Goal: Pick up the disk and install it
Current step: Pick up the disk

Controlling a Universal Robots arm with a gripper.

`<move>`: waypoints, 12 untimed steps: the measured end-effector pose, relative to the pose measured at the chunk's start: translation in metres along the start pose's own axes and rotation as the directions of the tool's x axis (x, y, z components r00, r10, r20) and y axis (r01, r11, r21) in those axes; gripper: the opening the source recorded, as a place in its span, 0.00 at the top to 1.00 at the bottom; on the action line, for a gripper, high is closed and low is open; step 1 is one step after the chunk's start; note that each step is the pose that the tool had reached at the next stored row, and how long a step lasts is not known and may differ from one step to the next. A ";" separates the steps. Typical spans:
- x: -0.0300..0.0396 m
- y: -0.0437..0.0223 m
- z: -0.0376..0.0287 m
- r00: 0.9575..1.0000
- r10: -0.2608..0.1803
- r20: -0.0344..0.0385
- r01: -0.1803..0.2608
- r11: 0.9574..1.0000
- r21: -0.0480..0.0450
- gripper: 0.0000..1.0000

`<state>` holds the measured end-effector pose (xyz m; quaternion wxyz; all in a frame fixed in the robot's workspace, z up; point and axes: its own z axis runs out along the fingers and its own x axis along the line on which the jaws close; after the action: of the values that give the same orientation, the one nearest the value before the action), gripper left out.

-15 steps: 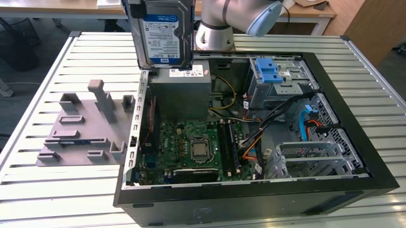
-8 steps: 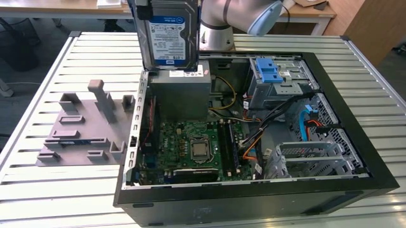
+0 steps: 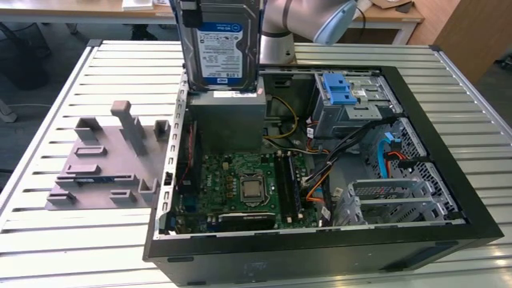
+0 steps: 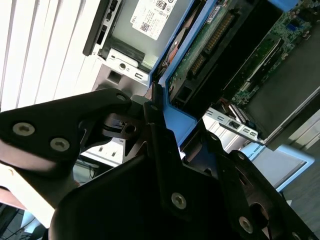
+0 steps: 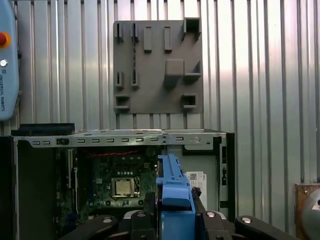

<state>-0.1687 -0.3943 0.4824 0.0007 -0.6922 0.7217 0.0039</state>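
The disk (image 3: 220, 45) hangs upright above the open computer case (image 3: 448, 198), over the grey power-supply box (image 3: 228, 120). Its blue-and-white label faces the exterior camera. My gripper (image 4: 152, 117) is shut on the disk's blue carrier frame (image 4: 177, 117), and one of its black fingers (image 3: 189, 12) shows at the disk's upper edge in the exterior view. In the second wrist view the disk's green circuit board (image 4: 210, 40) faces the camera. The first wrist view looks down the disk's blue edge (image 5: 172, 187), with the gripper (image 5: 175, 215) clamped around it, onto the case below.
The silver drive cage (image 3: 352, 108) with a blue latch piece (image 3: 337, 90) sits at the case's far right corner. The motherboard (image 3: 248, 186) lies on the case floor, cables beside it. A grey fixture plate (image 3: 104, 162) with upright blocks lies on the slatted table (image 3: 80, 240), at the exterior view's left.
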 end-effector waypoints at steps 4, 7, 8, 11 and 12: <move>0.0025 -0.0060 0.0000 1.000 0.000 0.000 0.000 1.000 0.000 0.64; 0.0044 -0.0105 0.0000 1.000 0.001 0.000 -0.001 1.000 0.000 0.64; 0.0051 -0.0120 0.0000 1.000 0.001 0.000 -0.001 1.000 0.000 0.64; 0.0069 -0.0165 -0.0001 1.000 0.001 0.000 -0.001 1.000 0.000 0.64; 0.0076 -0.0179 -0.0001 1.000 0.001 0.000 -0.001 1.000 0.000 0.64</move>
<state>-0.1511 -0.4026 0.4824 0.0006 -0.6918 0.7221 0.0041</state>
